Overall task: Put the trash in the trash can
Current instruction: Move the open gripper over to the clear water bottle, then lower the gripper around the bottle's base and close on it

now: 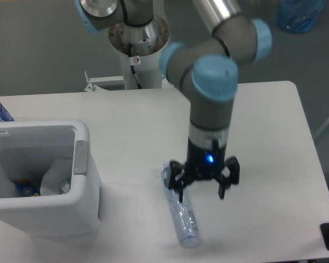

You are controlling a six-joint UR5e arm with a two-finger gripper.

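White table [263,120] with rounded corners extends on all sides beneath the jaws. Grey floor [38,49] lies beyond its far edge. Blue plastic bag [299,15] rests on the floor, far up-right of the jaws.

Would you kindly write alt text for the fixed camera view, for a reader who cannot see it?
A robot arm's open gripper hangs over a crushed clear plastic bottle lying on a white table. At left, a white trash can already holds a crumpled white wrapper.
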